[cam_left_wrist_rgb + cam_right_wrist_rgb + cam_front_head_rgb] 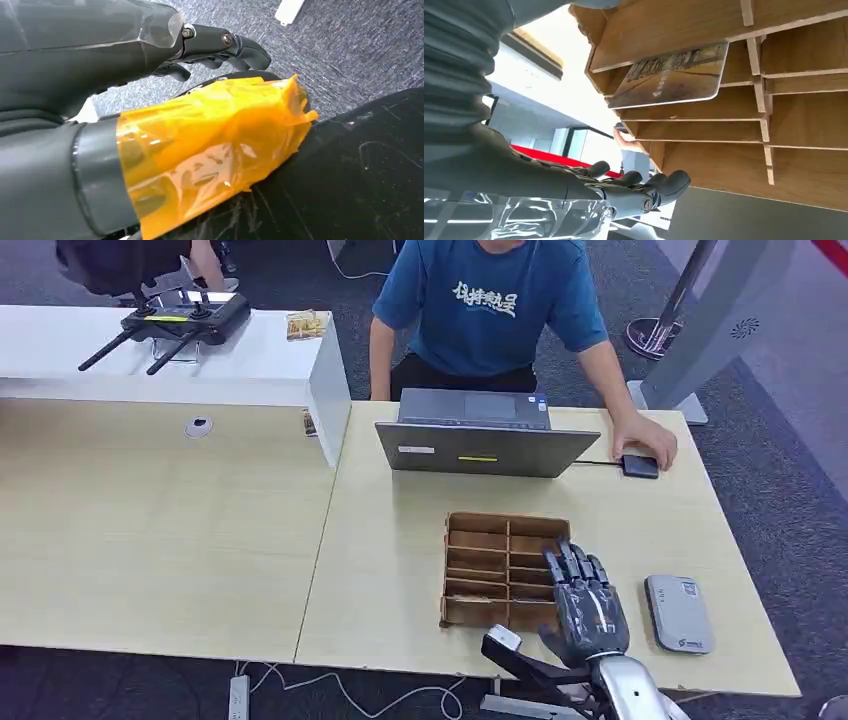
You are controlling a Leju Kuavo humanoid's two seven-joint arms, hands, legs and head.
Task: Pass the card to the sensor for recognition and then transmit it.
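A wooden slotted rack [497, 566] stands on the near part of the table. One card [671, 75] with a brownish picture sits tilted in one of the slots of the rack [724, 20]. My right hand [585, 605] hovers at the rack's near right corner, its fingers stretched over the slots and holding nothing; in the right wrist view its fingers [644, 187] are apart from the card. A grey flat sensor [678, 613] lies on the table to the right of that hand. My left hand [100, 75] hangs low over carpet, empty, its thumb wrapped in orange tape.
An open laptop [480, 445] stands behind the rack. A person in a blue shirt sits across the table with a hand on a small black device [640, 465]. A raised white counter [150, 360] with a remote controller is at the far left. The table's front edge [400, 665] is close to my right hand.
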